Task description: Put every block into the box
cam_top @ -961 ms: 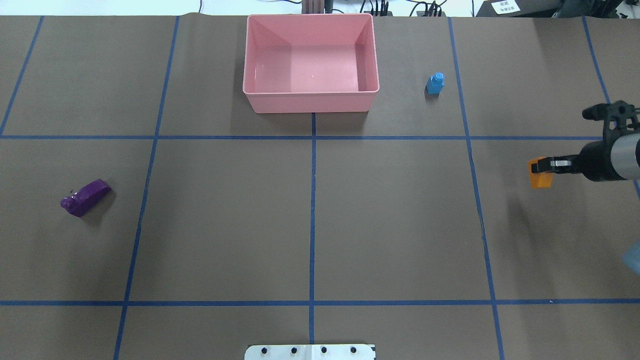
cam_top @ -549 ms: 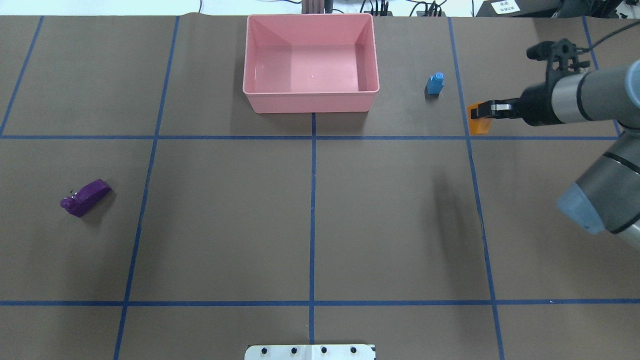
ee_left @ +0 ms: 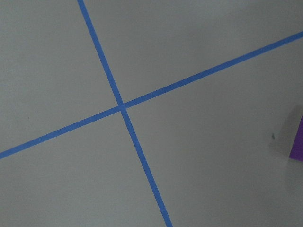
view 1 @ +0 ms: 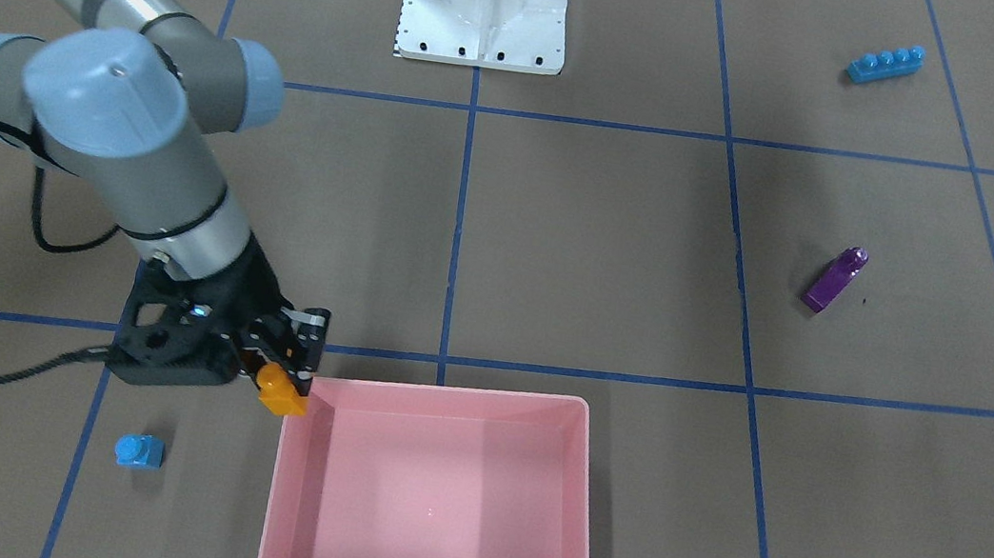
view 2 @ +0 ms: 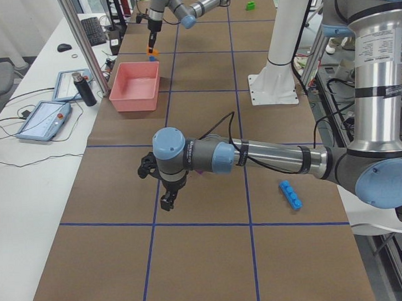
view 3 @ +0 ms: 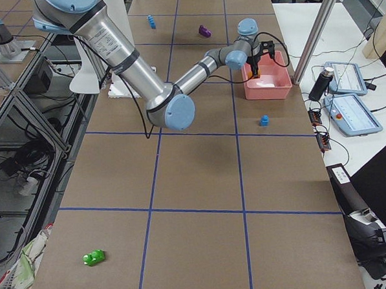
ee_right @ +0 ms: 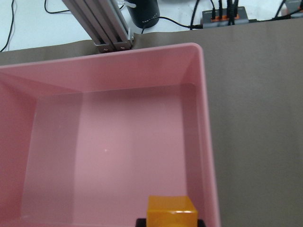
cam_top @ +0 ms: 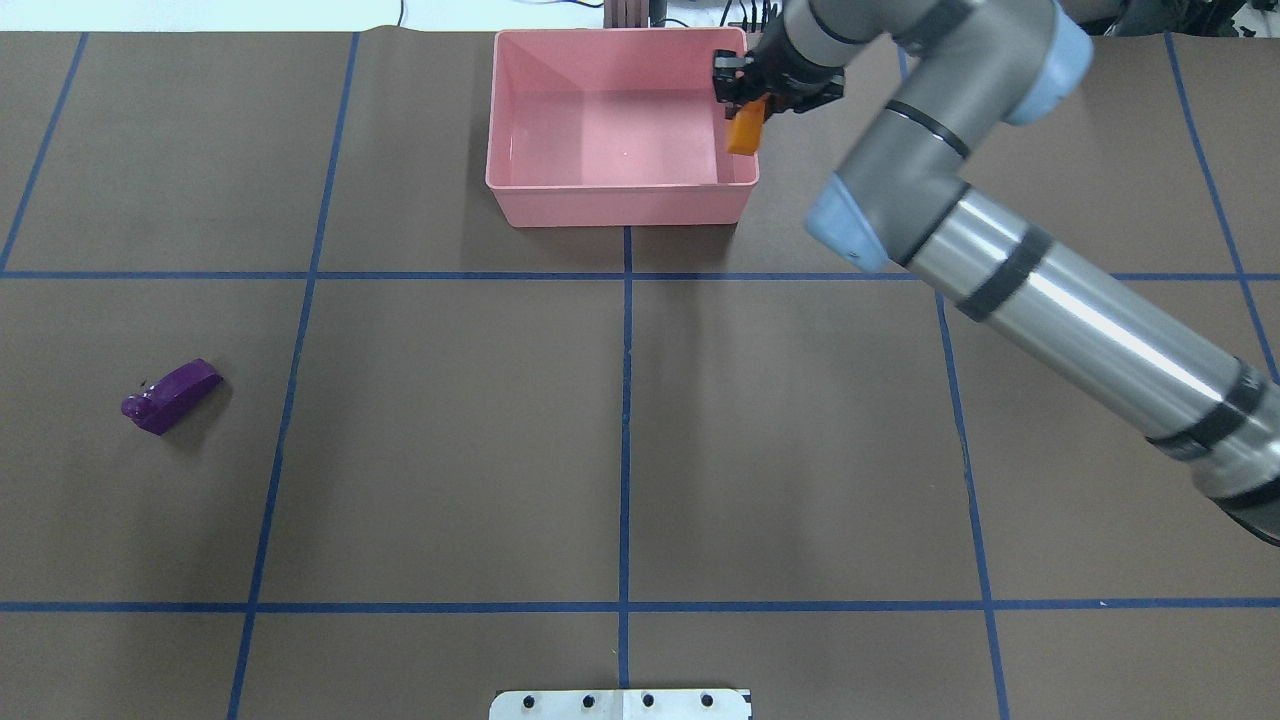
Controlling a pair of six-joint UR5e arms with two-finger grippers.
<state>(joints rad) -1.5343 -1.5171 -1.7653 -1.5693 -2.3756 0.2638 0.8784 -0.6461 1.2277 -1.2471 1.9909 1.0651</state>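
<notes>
My right gripper has its fingers clamped on the orange brick, a glossy, boxy piece hanging below the black fingers. In the overhead view it hangs at the 3 o'clock wall of the pink box. The wrist camera puts it just inside that wall. The box is smooth moulded plastic with rounded corners, low walls and a faint sheen on its floor. It sits at 12 o'clock on the matte brown table cover, which is gridded with blue tape.

Half a second ago the brick was well out toward 3 o'clock, beyond the small light-blue brick. Since then the arm has swung in over the box, and overhead it now hides that brick. The purple brick, a shiny tapered shape, has not moved from 9 o'clock.

From the orange brick, the box floor lies open toward 9 o'clock. The light-blue brick stands on the table outside the 3 o'clock wall, apart from it. The long blue brick and the green brick lie far from the box.

My left gripper hangs over the table in the left side view only. I cannot tell how its jaws stand. Its wrist camera shows a tape crossing and a purple sliver at 3 o'clock.
</notes>
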